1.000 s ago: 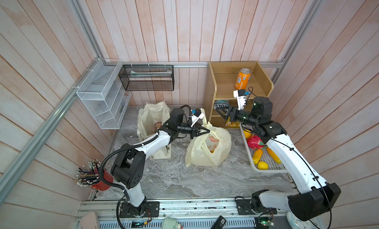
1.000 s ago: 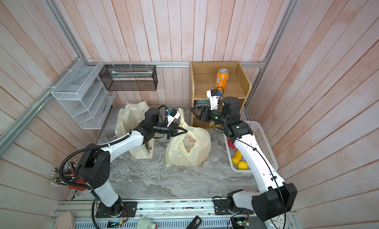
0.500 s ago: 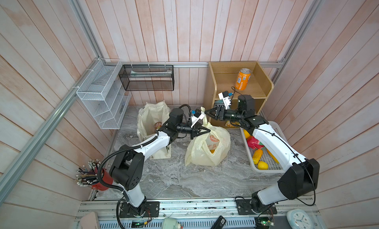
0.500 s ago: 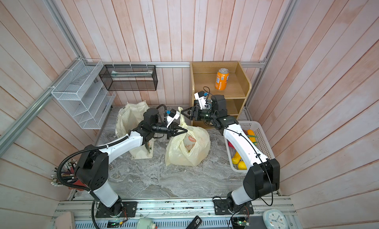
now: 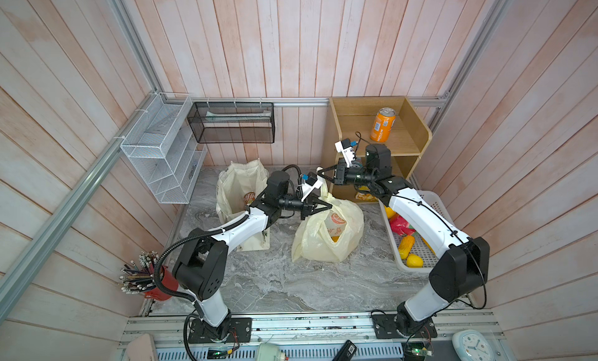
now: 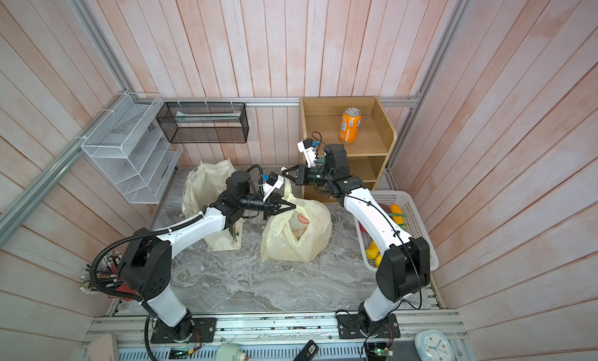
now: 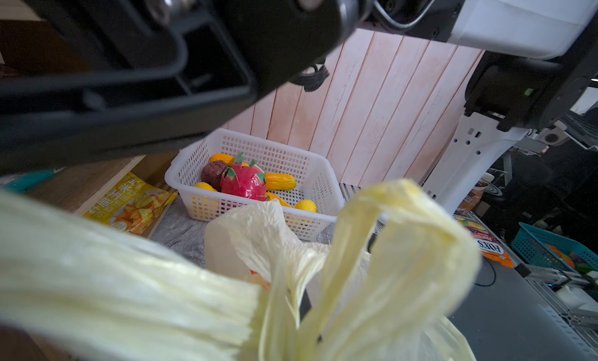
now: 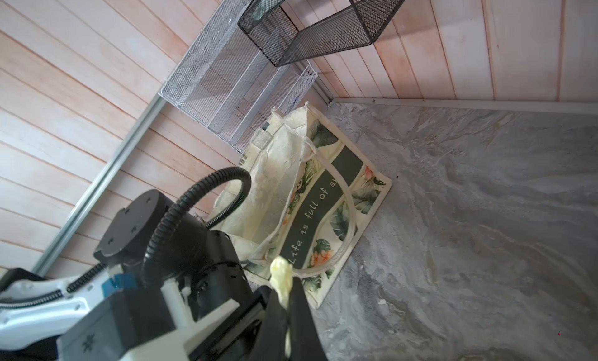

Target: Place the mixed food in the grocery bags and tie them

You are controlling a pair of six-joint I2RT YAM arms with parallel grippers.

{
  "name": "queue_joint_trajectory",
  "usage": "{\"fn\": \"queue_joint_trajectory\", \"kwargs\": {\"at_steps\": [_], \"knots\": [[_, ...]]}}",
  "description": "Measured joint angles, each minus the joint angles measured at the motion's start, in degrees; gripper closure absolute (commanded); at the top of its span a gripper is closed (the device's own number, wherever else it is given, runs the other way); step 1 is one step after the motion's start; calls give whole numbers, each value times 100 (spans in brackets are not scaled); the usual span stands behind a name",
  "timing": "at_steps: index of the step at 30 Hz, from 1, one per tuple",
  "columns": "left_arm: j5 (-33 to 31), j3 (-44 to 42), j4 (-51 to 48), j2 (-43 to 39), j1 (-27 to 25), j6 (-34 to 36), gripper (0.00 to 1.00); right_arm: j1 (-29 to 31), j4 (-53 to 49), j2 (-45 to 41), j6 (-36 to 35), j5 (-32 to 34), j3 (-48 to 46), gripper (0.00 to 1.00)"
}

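The cream plastic grocery bag (image 5: 326,239) (image 6: 296,239) stands mid-table with food inside. My left gripper (image 5: 328,206) (image 6: 293,206) is shut on one of its loop handles (image 7: 404,246); plastic hides the fingers in the left wrist view. My right gripper (image 5: 319,171) (image 6: 284,172) (image 8: 284,298), just above and behind the bag, is shut on a twisted strip of the bag's other handle (image 8: 280,273). The canvas tote (image 5: 239,188) (image 6: 204,184) (image 8: 291,188) stands open at the back left. Toy fruits (image 7: 244,181) (image 5: 406,246) lie in the white basket (image 5: 433,200) (image 7: 310,181).
A wooden shelf (image 5: 411,142) at the back right carries an orange can (image 5: 382,124) (image 6: 350,124), and a yellow snack packet (image 7: 136,200) lies at its foot. A white wire rack (image 5: 161,155) and black mesh basket (image 5: 231,123) hang on the walls. A red pencil cup (image 5: 161,285) stands front left.
My right gripper has swung left from the shelf to above the plastic bag and shut on a handle strip. The left gripper has kept its hold in place.
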Motion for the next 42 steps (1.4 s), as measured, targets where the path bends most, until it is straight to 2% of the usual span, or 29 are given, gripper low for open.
{"fn": "queue_joint_trajectory", "kwargs": {"at_steps": [6,12,18,22,29,33,42], "knots": [[-229,-540,1115,-50,107,-734,100,-332,245,-584,225,-7,-715,100],[-455,-966,2291,-74,109,-1613,100,-376,737,-1344,461,192,-1569,100],[-544,-1005,2804,-74,109,-2192,100,-334,1027,-1886,584,525,-2194,100],[-557,-1005,2887,-57,116,-2358,100,-48,1008,-2271,520,905,-2463,100],[-549,-986,2850,-55,116,-2413,100,850,1126,-2804,459,1591,-3294,100],[-509,-955,2527,-50,114,-2352,100,798,1252,-2664,509,1882,-3753,100],[-190,-706,1985,13,146,-2214,100,470,1419,-2723,590,1930,-3888,100]]}}
